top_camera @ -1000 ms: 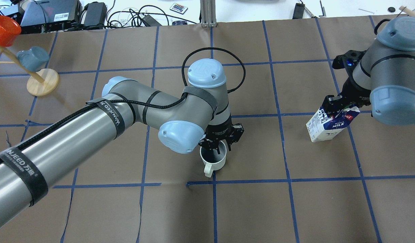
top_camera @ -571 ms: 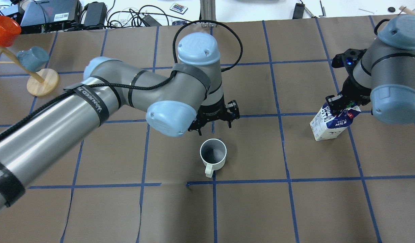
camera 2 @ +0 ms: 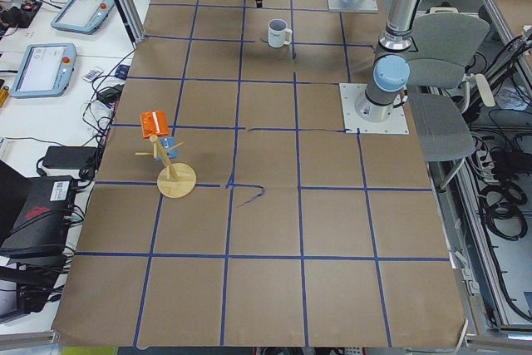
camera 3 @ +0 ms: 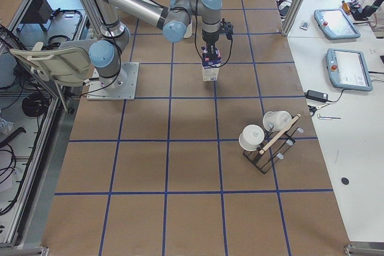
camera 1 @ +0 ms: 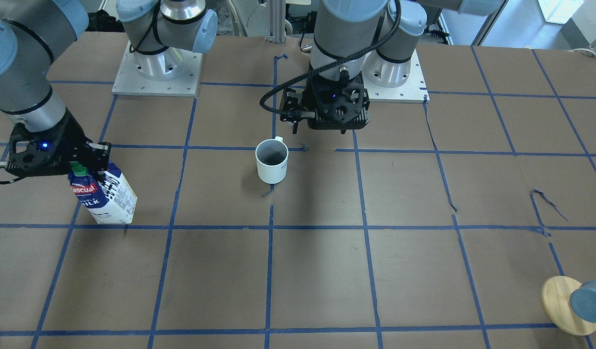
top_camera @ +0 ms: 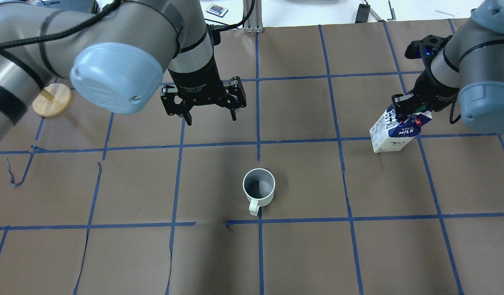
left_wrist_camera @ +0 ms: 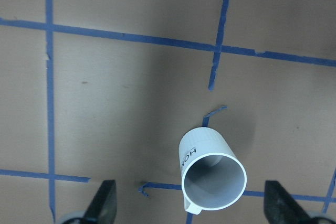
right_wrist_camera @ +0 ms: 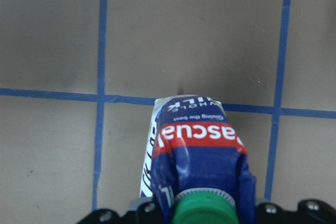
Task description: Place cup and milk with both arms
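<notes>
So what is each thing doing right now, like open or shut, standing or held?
cup: upright on the table, empty, nothing touching it.
milk: green cap on, leaning, gripped at its top by the right gripper.
left gripper: fingers open, empty, raised, apart from the cup.
right gripper: fingers shut on the milk.
orange mug: hanging on the wooden stand.

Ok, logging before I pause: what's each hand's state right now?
Left hand: open, empty, apart from the cup.
Right hand: closed on the milk, at its top.
</notes>
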Available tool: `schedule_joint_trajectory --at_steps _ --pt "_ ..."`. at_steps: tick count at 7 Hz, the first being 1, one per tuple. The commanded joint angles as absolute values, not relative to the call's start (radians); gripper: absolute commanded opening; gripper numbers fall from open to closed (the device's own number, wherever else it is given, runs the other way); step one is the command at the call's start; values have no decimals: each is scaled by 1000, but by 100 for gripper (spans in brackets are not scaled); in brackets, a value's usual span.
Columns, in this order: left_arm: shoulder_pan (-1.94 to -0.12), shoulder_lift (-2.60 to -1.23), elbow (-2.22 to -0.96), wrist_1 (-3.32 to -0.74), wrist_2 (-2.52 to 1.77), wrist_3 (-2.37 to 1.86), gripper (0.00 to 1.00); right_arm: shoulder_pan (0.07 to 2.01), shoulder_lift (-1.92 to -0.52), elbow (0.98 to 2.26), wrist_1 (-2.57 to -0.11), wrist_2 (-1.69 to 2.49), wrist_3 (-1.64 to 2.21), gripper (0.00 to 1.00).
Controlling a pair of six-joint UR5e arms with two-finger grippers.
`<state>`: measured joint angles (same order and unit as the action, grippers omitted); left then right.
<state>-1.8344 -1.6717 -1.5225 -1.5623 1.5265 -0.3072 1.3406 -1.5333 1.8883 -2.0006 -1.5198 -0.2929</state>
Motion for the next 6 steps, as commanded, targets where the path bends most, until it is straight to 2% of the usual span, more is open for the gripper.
schedule_joint_trajectory --at_steps 1,3,5,6 --pt "-1754 -1577 -1531 -1635 1531 -227 100 1551 -1532 1867 -2006 -1503 -6 34" --pt "-1619 -1553 -1516 -1631 1528 -53 100 1775 -1528 1871 -2022 -1513 185 34" --pt "-1600 -1537 -1529 -1624 1531 -43 100 1853 -1517 1909 -2064 -1513 245 34" --pt "-1598 -1537 -1531 -1623 1531 -41 100 1862 -1517 1971 -2127 -1513 276 34"
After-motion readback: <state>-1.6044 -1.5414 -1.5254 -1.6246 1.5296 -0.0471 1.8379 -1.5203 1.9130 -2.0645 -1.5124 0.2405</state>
